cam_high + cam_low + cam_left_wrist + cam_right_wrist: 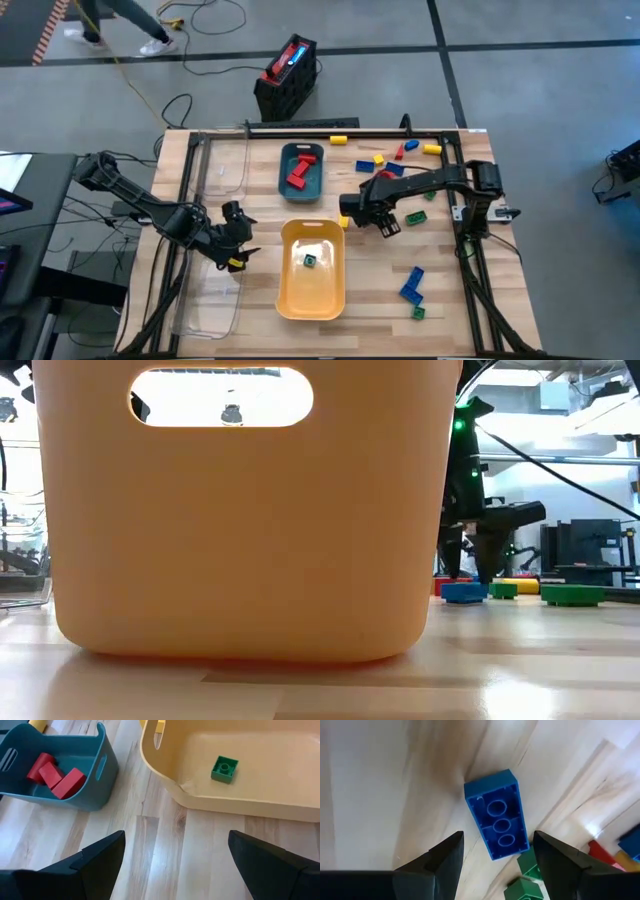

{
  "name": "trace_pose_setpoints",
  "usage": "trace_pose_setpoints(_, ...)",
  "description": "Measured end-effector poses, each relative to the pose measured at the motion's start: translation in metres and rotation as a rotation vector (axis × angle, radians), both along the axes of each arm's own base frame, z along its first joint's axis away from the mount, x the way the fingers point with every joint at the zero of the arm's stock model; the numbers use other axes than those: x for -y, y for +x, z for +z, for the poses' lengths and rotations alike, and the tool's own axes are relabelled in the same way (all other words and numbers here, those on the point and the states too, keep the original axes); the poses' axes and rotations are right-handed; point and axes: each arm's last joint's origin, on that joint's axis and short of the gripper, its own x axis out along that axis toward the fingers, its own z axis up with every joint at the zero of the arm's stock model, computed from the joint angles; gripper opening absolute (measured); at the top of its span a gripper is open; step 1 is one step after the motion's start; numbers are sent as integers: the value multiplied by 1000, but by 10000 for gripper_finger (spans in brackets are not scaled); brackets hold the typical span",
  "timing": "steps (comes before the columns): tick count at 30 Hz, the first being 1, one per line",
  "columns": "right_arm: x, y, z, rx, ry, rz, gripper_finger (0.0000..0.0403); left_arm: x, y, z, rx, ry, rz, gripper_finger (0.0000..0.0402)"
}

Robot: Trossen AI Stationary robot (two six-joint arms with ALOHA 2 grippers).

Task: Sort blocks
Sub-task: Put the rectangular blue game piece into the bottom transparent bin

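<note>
My right gripper (497, 835) is open and points down over a blue rectangular block (496, 812) that lies flat on the table, hollow side up. In the low view its fingers (452, 560) stand on either side just above the blue block (462, 592), apart from it. Green blocks (527, 870) lie close by. More blocks (395, 160) are scattered toward the far right, and others (412, 287) near the right front. My left gripper (176, 834) is open over bare table, left of the yellow tray (345, 280), which holds a green block (224, 769).
A teal tray (282, 170) holding red blocks (55, 776) stands beyond the yellow tray. Clear trays (228, 165) lie along the table's left side. A red-and-black box (288, 75) sits on the floor past the far edge. In the low view, the yellow tray's wall (240, 530) hides most of the table.
</note>
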Motion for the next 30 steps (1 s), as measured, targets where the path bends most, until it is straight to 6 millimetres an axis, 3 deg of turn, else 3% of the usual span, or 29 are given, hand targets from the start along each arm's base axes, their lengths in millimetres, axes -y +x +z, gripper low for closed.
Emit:
trace_pose_setpoints(10, 13, 1, -1, 16, 29, 16, 249, 0, 0, 0, -4, 1, 2, 347)
trace_pose_setpoints(21, 13, -7, -18, 24, 48, -26, 241, -1, -2, -1, -20, 12, 0, 347)
trace_pose_setpoints(25, 13, -6, -18, 40, 45, -39, 195, -1, -2, -1, -20, 11, 0, 347)
trace_pose_setpoints(30, 13, -5, -17, 52, 46, -76, 95, -1, -2, -1, -19, 4, 7, 347)
